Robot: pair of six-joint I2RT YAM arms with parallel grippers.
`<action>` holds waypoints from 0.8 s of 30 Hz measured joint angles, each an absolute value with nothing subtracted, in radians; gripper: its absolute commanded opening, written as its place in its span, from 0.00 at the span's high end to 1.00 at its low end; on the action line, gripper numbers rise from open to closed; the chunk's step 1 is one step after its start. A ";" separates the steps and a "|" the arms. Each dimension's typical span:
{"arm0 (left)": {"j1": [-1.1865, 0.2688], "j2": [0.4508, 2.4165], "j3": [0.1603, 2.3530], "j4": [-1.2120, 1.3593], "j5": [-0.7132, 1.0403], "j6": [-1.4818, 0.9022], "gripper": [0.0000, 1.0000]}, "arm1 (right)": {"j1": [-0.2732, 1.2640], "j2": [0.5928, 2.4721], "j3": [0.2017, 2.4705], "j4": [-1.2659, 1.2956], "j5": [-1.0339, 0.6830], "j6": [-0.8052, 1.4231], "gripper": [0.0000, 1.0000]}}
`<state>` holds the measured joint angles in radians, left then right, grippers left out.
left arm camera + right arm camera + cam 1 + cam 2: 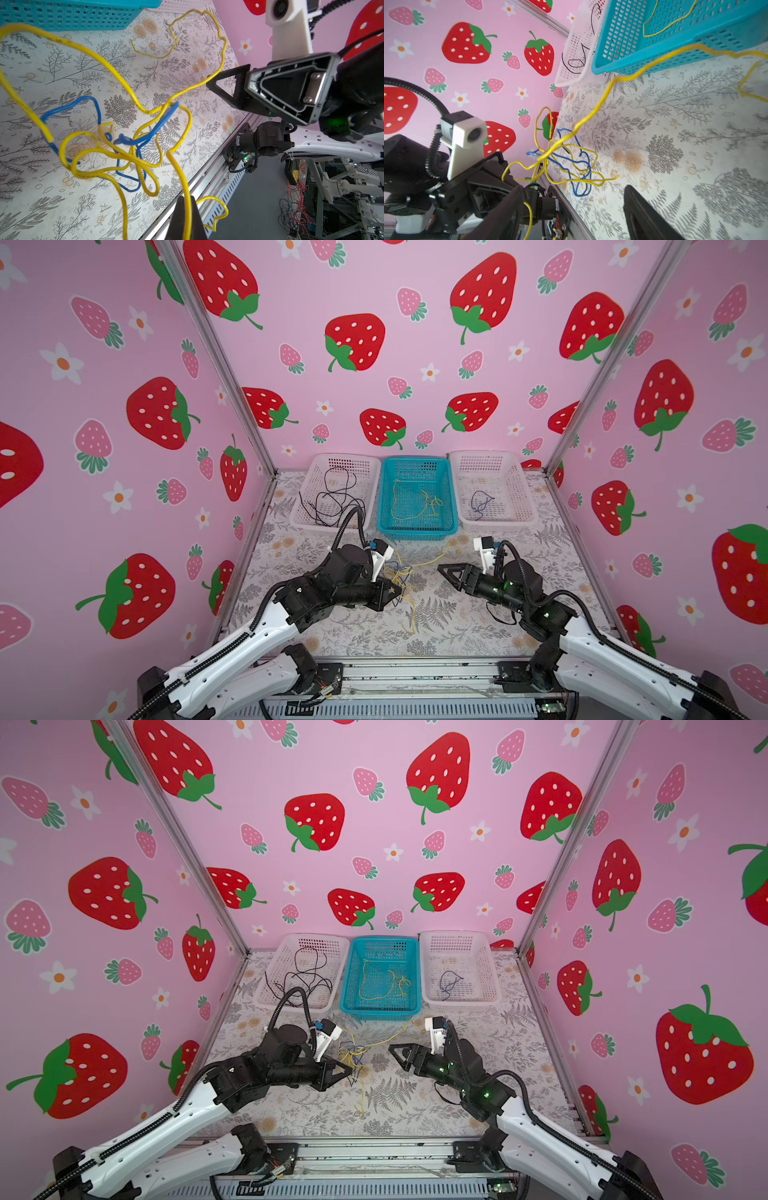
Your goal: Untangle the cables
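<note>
A tangle of yellow and blue cables [398, 572] [352, 1052] hangs just above the floral table, in front of the baskets. My left gripper [398, 591] [186, 200] is shut on a yellow cable [188, 187] of that tangle, which runs up between its fingertips. Loops of yellow and blue [124, 149] spread beyond it. One long yellow strand [604, 97] stretches away toward the blue basket. To the right of the tangle, my right gripper [441, 568] [573, 188] is open, pointing at the tangle [566, 162] and apart from it.
Three baskets line the back. A white basket [300, 517] holds black cables [332, 497], the blue basket [417, 531] holds yellow cables [415, 502], and another white basket [524, 506] holds a dark blue cable [480, 502]. Pink strawberry walls enclose three sides; a metal rail [415, 672] runs along the front.
</note>
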<state>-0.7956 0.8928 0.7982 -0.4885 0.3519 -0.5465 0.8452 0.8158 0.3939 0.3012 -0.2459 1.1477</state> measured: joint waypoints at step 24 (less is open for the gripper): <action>-0.830 0.850 0.697 -0.423 0.378 -0.572 1.00 | 0.882 1.070 0.610 0.470 -0.037 1.091 1.00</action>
